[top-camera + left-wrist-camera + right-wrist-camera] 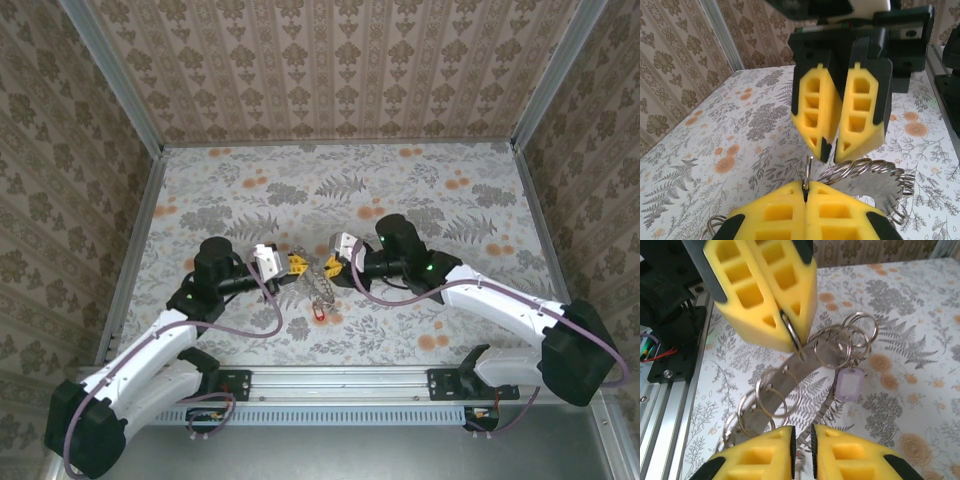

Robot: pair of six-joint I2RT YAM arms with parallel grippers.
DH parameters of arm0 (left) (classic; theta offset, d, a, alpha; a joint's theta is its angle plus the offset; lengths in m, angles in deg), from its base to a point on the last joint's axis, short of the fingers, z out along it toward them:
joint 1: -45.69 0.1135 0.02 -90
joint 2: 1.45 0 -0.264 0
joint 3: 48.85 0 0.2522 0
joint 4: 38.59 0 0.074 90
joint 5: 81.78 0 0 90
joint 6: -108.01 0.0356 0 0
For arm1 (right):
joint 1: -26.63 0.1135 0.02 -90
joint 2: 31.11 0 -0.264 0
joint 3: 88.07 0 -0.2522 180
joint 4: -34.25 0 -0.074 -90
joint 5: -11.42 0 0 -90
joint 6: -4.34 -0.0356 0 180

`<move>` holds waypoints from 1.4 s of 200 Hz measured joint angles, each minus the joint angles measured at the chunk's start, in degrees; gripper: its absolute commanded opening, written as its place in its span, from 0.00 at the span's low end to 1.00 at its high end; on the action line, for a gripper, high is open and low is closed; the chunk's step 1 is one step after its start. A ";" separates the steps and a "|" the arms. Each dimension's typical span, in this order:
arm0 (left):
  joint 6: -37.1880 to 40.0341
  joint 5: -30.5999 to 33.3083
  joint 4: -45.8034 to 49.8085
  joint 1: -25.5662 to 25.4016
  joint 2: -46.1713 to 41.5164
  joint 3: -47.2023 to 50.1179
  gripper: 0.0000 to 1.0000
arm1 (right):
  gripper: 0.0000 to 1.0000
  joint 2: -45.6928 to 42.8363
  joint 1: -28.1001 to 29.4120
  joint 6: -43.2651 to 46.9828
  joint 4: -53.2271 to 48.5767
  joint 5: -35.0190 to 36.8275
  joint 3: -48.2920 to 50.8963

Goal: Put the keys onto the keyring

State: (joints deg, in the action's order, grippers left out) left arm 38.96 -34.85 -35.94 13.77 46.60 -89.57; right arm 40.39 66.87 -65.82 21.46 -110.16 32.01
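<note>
The keyring (320,281) is a grey metal band (801,364) carrying several silvery split rings, held up between the two grippers at mid-table. My left gripper (296,265) is shut on one thin ring (808,171), which stands upright out of its closed yellow fingertips (805,189). My right gripper (331,264) faces it almost tip to tip, its jaws a narrow gap apart (802,435) with nothing clearly between them. The red-headed key (320,313) lies just below the bunch; whether it hangs or rests on the table I cannot tell.
A pale purple tag (850,383) hangs from the rings on the band's far end. The floral tablecloth (450,200) stretches behind the grippers, closed in by patterned walls. A metal rail (350,382) runs along the near edge.
</note>
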 measured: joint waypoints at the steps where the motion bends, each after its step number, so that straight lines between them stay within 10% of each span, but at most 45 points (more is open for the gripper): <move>1: 0.00 0.00 0.00 0.00 0.00 0.00 0.00 | 0.20 -0.04 -0.02 0.02 0.00 0.00 0.00; 116: 12.68 -5.73 26.95 17.11 -10.23 -5.77 0.00 | 0.34 4.37 -2.75 32.15 -17.94 3.02 -1.14; 190: 21.53 -9.33 37.97 18.67 -7.45 -7.52 0.00 | 0.37 27.63 2.99 47.60 -20.28 4.17 -11.96; 280: 22.64 -10.99 38.18 20.04 -6.38 -6.80 0.00 | 0.30 34.80 4.59 50.90 -21.99 4.39 -16.02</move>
State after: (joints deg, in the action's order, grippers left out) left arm 61.60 -45.84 2.24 33.81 40.22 -96.37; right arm 75.19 71.46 -14.92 -0.53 -105.76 15.99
